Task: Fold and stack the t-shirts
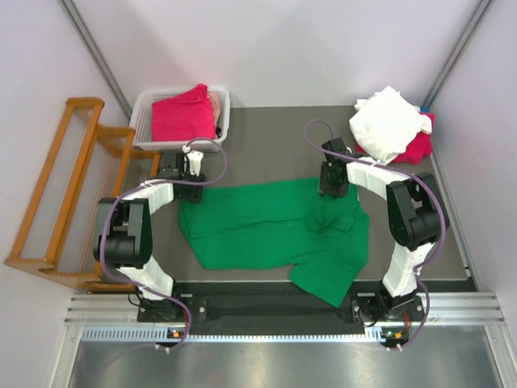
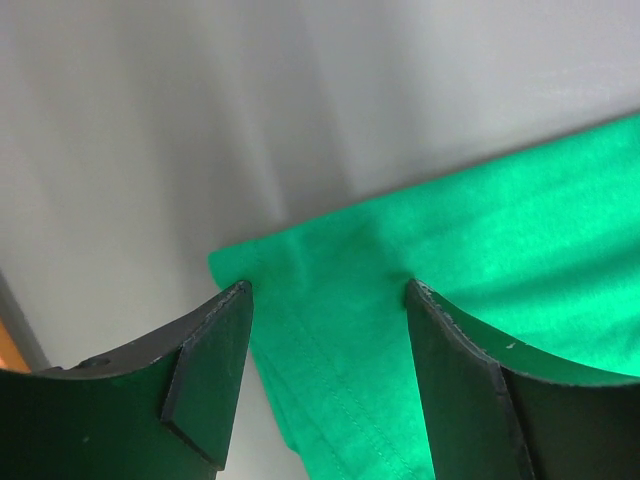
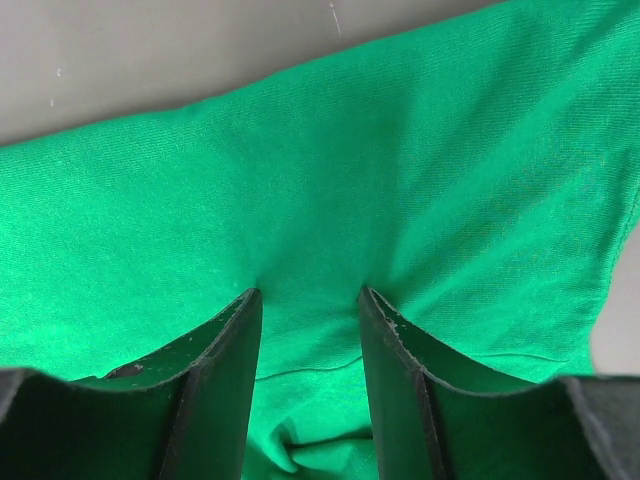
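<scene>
A bright green t-shirt lies spread across the dark mat, bunched at its right side. My left gripper stands open over the shirt's far left corner, both fingertips touching the cloth. Over the far edge of the same shirt my right gripper is open too, with its fingertips pressed into the fabric and a flat span of cloth between them. A white t-shirt lies crumpled on a crimson one at the back right. A pinkish red t-shirt fills the basket.
The white slatted basket stands at the back left, just behind my left gripper. An orange wooden rack stands off the table's left side. Grey walls close in the back and sides. Bare mat shows behind the green shirt.
</scene>
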Available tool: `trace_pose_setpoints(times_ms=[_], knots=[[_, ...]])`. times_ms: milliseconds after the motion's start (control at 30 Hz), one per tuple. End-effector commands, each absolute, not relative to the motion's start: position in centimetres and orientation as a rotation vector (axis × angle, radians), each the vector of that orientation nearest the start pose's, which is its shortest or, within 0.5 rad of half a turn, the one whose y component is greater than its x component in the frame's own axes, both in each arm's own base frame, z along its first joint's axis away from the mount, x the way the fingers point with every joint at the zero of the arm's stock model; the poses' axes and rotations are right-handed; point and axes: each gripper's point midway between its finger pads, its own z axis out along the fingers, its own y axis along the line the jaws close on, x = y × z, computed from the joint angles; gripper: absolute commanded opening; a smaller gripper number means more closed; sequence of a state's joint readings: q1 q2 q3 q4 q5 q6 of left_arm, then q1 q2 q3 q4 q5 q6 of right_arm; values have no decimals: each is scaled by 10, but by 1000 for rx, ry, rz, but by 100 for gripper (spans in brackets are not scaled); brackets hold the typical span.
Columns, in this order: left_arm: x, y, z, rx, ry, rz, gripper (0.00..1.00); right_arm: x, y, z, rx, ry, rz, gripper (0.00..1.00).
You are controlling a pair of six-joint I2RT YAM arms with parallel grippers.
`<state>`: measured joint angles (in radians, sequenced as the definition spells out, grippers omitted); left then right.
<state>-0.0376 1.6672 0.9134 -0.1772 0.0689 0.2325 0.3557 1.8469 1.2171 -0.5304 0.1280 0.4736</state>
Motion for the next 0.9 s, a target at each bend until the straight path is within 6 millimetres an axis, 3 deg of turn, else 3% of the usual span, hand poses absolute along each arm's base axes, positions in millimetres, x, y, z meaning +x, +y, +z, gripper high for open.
trace_pose_setpoints(times_ms=[0, 333, 567, 733, 867], knots=[[398, -4, 29, 319, 2427, 77, 67, 383, 134, 46, 230, 2651, 109, 44], [431, -7, 31, 305, 2402, 63, 68, 396, 128, 61, 270, 2609, 51, 44], [453, -10, 24, 305, 2414, 47, 68, 398, 125, 51, 295, 2636, 27, 44], [457, -13, 43, 313, 2411, 22, 68, 394, 122, 53, 291, 2644, 14, 43], [440, -26, 99, 328, 2369, -71, 68, 394, 122, 69, 276, 2618, 21, 43]])
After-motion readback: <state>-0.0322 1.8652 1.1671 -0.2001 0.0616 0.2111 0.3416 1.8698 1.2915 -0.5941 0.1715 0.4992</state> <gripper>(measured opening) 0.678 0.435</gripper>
